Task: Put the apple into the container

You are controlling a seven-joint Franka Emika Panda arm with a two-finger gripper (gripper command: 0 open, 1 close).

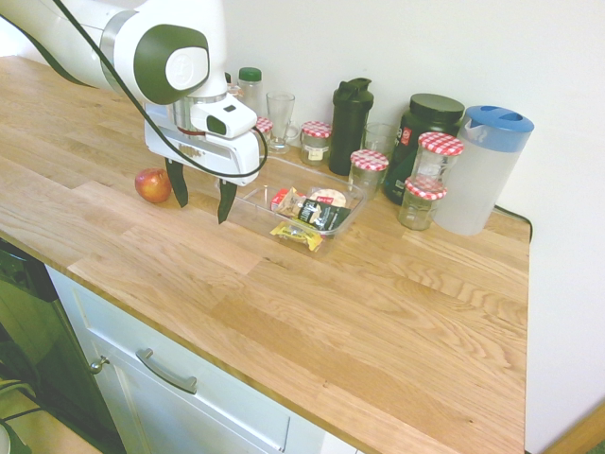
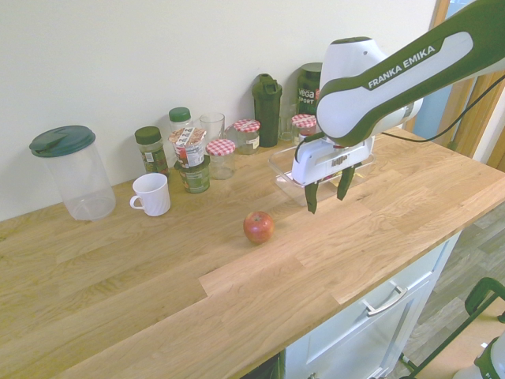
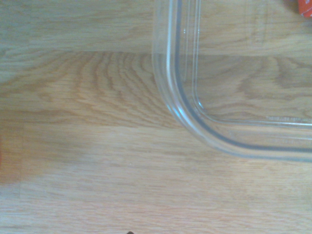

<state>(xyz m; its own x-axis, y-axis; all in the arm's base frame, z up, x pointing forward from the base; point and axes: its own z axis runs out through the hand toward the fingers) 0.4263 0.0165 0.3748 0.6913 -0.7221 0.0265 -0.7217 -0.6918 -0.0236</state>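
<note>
The pincer (image 1: 201, 214) is wide open, with nothing in it, up above the wood. In the first exterior view, the red apple (image 1: 153, 185) sits at nine o'clock from the clear tub (image 3: 185, 114).

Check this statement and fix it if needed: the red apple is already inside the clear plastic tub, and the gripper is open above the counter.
The apple is not in the tub: it sits on the bare wood beside it, as both exterior views show. The gripper is indeed open above the counter.
</note>
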